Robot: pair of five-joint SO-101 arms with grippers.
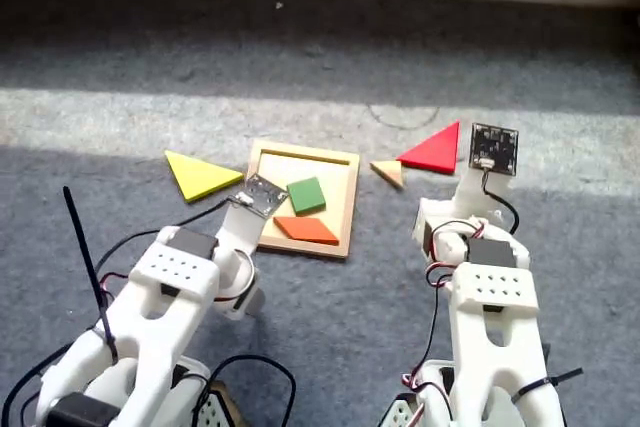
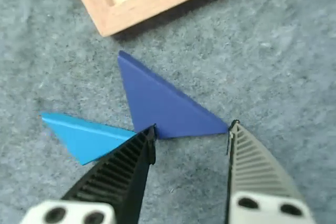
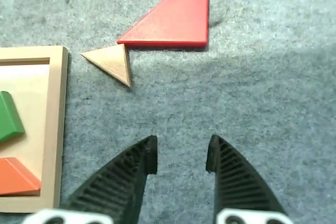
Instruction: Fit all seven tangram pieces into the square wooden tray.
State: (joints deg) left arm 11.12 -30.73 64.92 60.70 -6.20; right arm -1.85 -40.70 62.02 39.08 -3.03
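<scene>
The square wooden tray (image 1: 345,209) lies mid-table and holds a green square (image 1: 306,194) and an orange parallelogram (image 1: 306,230). A yellow triangle (image 1: 200,175) lies to its left. To its right lie a small wooden triangle (image 1: 388,171) and a red triangle (image 1: 433,151). My left gripper (image 2: 191,129) is open over the carpet, its tips at the two near corners of a dark blue triangle (image 2: 163,106). A light blue triangle (image 2: 84,135) lies beside that one, near the tray's corner (image 2: 121,14). My right gripper (image 3: 181,153) is open above bare carpet, short of the wooden triangle (image 3: 113,61) and red triangle (image 3: 176,19).
Everything rests on grey carpet (image 1: 330,87), with a sunlit band across the far side. The left arm (image 1: 180,277) covers the tray's near left corner. The right arm (image 1: 490,287) stands to the tray's right. A black cable (image 1: 85,247) rises at the left.
</scene>
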